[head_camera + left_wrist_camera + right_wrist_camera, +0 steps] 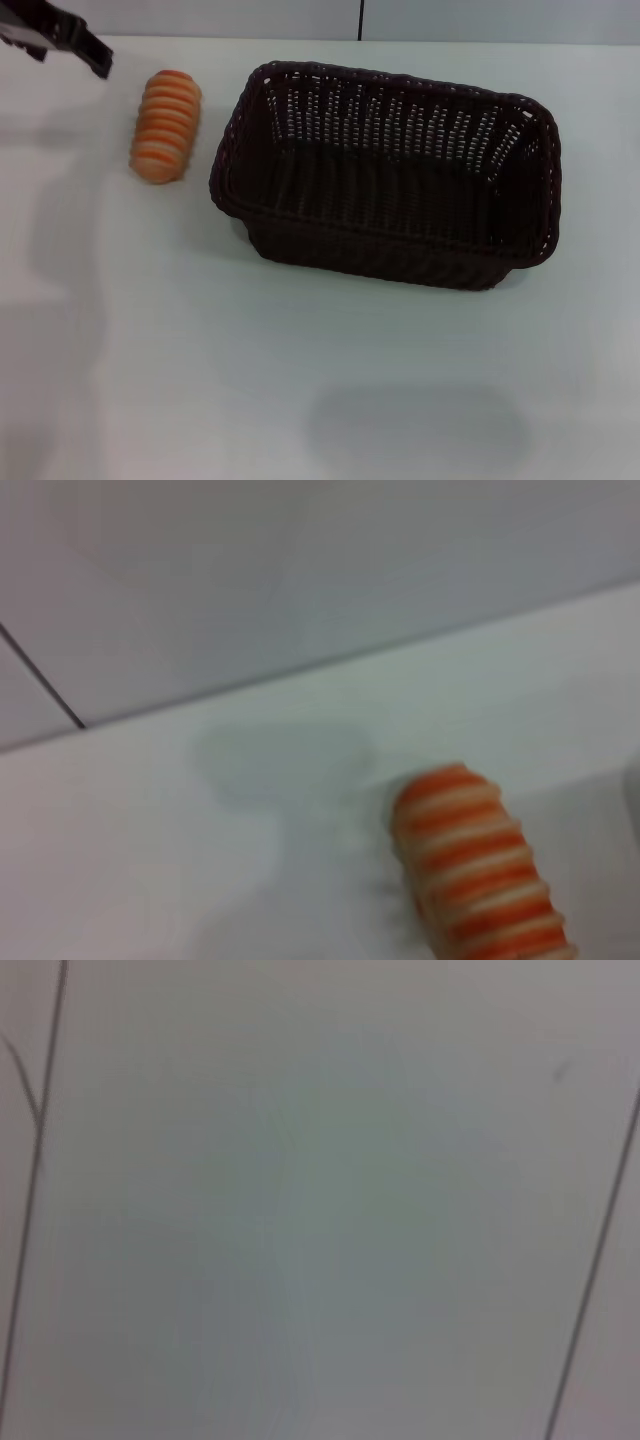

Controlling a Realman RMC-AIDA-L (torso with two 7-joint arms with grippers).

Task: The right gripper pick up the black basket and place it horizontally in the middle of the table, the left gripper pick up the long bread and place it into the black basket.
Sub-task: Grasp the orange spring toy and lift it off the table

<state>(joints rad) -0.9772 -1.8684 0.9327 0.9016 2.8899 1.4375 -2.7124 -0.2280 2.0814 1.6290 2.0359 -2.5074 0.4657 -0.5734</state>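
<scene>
Near the middle of the table (300,380), slightly toward 1 o'clock, the black basket (385,175) sits upright with its long side running crosswise and nothing inside it. At 10 o'clock the long bread (167,126) lies on the white surface just beside the basket's left end, not touching it. The left gripper (70,40) hangs at the 11 o'clock corner, above and apart from the bread, holding nothing; its fingers are spread wide. The right gripper is out of sight.
</scene>
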